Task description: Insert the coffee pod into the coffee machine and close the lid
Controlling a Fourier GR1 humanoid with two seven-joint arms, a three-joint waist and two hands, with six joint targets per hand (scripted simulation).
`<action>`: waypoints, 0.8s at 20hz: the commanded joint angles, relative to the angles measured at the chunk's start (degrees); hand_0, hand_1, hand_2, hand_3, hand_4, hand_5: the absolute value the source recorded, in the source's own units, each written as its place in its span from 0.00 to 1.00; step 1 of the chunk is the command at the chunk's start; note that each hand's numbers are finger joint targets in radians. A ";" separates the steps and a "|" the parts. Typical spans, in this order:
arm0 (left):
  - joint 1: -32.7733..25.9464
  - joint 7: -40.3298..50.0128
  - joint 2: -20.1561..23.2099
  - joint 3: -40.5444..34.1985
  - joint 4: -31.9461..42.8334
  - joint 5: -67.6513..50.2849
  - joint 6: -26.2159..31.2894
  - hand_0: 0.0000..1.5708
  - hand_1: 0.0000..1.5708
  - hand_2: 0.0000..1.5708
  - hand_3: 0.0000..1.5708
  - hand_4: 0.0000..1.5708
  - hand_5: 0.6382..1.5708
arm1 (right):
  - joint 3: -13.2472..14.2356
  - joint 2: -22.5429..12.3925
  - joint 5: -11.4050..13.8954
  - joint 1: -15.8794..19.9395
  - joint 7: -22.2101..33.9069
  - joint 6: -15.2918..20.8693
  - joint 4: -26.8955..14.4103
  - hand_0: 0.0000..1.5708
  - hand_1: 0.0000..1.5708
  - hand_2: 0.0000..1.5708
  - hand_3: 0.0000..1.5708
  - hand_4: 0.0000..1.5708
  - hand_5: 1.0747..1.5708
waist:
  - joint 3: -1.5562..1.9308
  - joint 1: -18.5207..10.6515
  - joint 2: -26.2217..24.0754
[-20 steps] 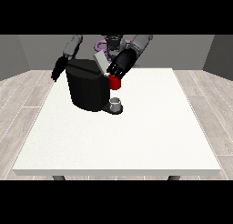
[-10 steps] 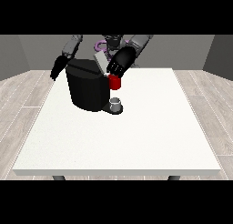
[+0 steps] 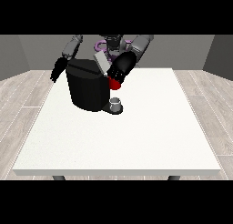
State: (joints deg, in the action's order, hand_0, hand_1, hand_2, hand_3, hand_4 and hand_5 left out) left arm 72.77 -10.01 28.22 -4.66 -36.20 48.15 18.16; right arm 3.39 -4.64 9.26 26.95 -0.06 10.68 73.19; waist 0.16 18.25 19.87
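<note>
In the front view, a black coffee machine (image 3: 87, 89) stands on the far left part of the white table (image 3: 136, 136). Its light grey lid (image 3: 102, 63) is tilted up at the top right of the machine. The hand at the view's right (image 3: 119, 70) is over the front upper corner of the machine, just beside the lid and directly above a red thing at the machine (image 3: 114, 84), which it seems to touch; how its fingers lie I cannot tell. A small grey cup (image 3: 116, 102) stands on the machine's base, below the red thing. The hand at the view's left (image 3: 58, 70) hangs apart from the machine at its far side, holding nothing, with its fingers pointing down and looking relaxed. The coffee pod does not show plainly.
</note>
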 commanded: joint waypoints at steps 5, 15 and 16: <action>3.84 0.29 -2.25 -2.07 -0.44 -0.99 -3.45 0.77 0.77 0.75 0.61 0.00 1.00 | -1.54 2.50 1.97 1.54 -0.97 2.85 -1.02 0.00 0.00 0.00 0.00 0.00 1.00 | -0.14 0.65 2.75; 3.39 -2.45 -1.06 -0.31 -1.03 1.56 -4.48 0.78 0.78 0.75 0.56 0.00 1.00 | -0.47 0.97 2.29 2.12 0.37 2.70 -2.56 0.00 0.00 0.00 0.00 0.07 1.00 | -0.13 -0.48 2.37; 0.05 -5.65 0.90 -1.12 0.57 1.97 -7.87 0.73 0.73 0.71 0.54 0.00 1.00 | -1.80 -0.23 1.75 1.35 2.07 -0.07 2.02 0.00 0.00 0.00 0.00 0.12 1.00 | -0.17 2.02 2.85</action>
State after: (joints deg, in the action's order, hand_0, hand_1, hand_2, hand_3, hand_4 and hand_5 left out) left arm 74.25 -13.40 28.50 -6.10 -36.43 48.74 13.99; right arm 2.54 -4.57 10.89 28.40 1.14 11.65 73.15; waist 0.08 18.98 21.78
